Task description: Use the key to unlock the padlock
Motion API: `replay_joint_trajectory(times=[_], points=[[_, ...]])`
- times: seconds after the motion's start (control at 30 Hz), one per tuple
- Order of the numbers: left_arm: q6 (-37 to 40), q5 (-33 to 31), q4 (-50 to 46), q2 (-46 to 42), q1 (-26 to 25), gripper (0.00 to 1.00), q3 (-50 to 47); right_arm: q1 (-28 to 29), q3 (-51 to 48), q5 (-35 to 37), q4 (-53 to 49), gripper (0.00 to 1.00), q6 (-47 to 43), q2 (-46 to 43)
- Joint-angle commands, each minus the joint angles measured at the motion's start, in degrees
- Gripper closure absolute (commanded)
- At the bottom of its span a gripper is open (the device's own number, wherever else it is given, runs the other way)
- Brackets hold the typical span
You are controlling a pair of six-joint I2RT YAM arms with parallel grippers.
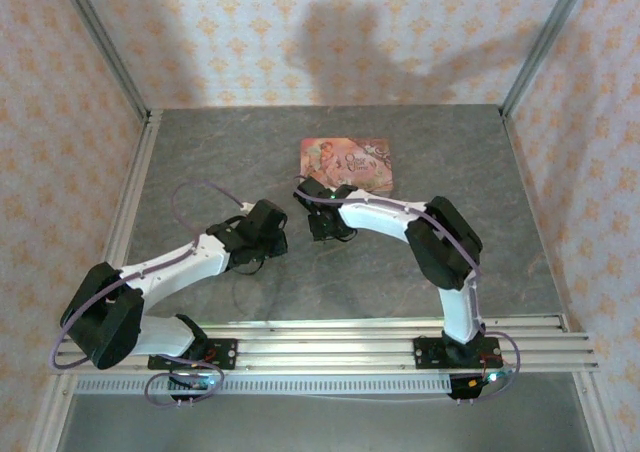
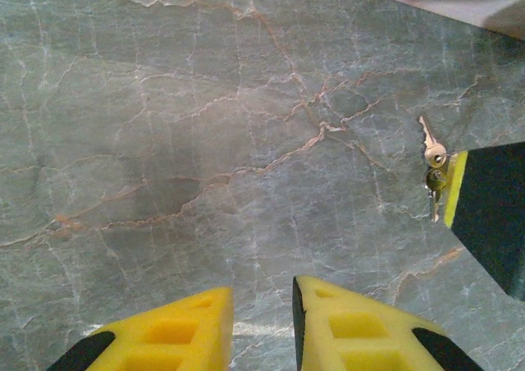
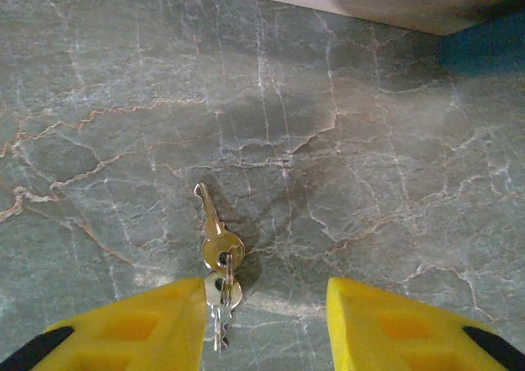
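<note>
Two small silvery keys joined on a ring lie flat on the marbled table top. One key (image 3: 212, 223) points away and the other hangs toward the camera. My right gripper (image 3: 264, 285) is open and low over the table, its jaws either side of the ring. Its left yellow finger (image 3: 164, 322) touches the nearer key. In the left wrist view the same key (image 2: 432, 167) lies against that gripper's yellow-edged finger (image 2: 484, 215). My left gripper (image 2: 262, 293) is slightly open with nothing between its fingers. A blurred teal-blue patch, apparently the padlock (image 3: 486, 43), sits beside the tin's corner.
A pink decorated tin (image 1: 346, 163) lies flat just beyond both grippers (image 1: 300, 227), at mid-table. Its edge crosses the top of the right wrist view. Metal rails run along the table's left, right and near sides, and patterned walls enclose it.
</note>
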Motion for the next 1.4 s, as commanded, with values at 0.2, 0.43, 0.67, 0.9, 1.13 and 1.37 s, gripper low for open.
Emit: replay_joint_trajectory(times=[0.2, 0.43, 0.67, 0.9, 1.13, 1.37], points=[[1.1, -2.5, -1.2, -1.3, 0.1, 0.74, -2.4, 0.2, 3.8, 0.8, -3.4, 0.59, -0.9, 3.0], [1.2, -2.6, -1.2, -1.4, 0.1, 0.74, -2.6, 0.5, 4.2, -0.5, -3.8, 0.62, -1.1, 4.5], [1.4, -2.5, -1.9, -1.4, 0.1, 0.74, -2.3, 0.5, 5.2, -1.5, -5.3, 0.83, -3.2, 6.2], [1.4, -3.0, -2.6, -2.7, 0.3, 0.74, -2.6, 0.6, 3.5, -3.8, -5.0, 1.0, -8.3, 4.4], [0.9, -4.5, -5.0, -5.6, 1.2, 0.74, -2.5, 0.1, -0.6, -5.9, -1.3, 1.0, -15.4, -1.4], [4.4, -1.9, -6.0, -7.7, 1.3, 0.66, -2.0, -3.1, -6.5, -13.6, 6.7, 1.0, -12.6, -7.3]])
